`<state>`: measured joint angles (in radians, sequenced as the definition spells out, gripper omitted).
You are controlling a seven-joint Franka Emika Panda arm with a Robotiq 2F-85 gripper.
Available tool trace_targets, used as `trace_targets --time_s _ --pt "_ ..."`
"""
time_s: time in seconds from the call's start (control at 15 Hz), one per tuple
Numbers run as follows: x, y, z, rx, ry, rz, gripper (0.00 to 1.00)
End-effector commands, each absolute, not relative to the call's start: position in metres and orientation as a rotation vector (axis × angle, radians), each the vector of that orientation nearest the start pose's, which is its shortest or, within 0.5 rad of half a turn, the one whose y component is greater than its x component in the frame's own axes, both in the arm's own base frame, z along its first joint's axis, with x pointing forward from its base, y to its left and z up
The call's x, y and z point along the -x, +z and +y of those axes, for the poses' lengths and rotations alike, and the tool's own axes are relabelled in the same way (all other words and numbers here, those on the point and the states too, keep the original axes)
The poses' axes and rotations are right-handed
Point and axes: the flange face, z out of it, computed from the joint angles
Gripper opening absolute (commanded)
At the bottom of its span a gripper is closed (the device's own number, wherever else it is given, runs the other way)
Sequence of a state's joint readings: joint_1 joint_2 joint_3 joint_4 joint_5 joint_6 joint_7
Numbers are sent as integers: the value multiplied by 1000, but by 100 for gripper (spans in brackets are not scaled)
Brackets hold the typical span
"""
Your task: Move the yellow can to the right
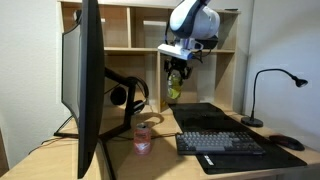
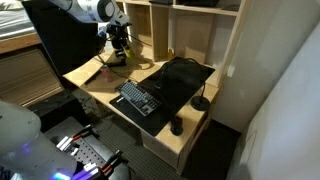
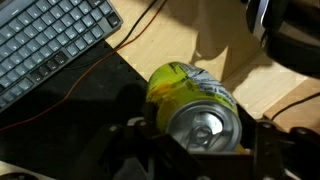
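1. The gripper (image 1: 175, 82) pinches the yellow can (image 3: 185, 92), holding it in the air above the wooden desk (image 1: 40, 157).
2. A black mat (image 1: 210, 117) carries a keyboard (image 1: 220, 143); a pink can (image 1: 143, 138) stands beside the monitor (image 1: 85, 80).
3. Wooden shelves (image 1: 130, 28) back the desk.

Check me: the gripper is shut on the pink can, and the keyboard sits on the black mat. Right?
Not quite. The gripper is shut on the yellow can, as the wrist view shows. The pink can stands free by the monitor in an exterior view. The keyboard does sit on the black mat.
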<state>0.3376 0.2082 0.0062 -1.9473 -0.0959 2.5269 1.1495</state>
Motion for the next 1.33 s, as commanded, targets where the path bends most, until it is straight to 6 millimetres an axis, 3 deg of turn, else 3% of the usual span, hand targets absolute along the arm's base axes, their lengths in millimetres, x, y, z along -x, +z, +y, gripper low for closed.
trace_targets --time_s 0.0,0.27,0.4,0.47,0.6,0.67,1.0,1.13,1.2,1.27 --pt "-653 414 165 2569 -496 1308 49" --pt "-705 404 102 2397 -518 1613 49" --pt "-705 405 94 2284 -453 1682 49" --pt "-699 403 90 2361 -507 1632 74" --pt "-704 400 88 2316 -480 1666 74" --pt "-711 384 80 2302 -490 1742 49" --pt "-716 319 12 2143 -380 2077 49" --pt "-720 302 -14 2008 -366 2206 49" --pt "-713 311 0 2106 -389 2118 49" --pt "-713 302 -8 2097 -387 2143 74"
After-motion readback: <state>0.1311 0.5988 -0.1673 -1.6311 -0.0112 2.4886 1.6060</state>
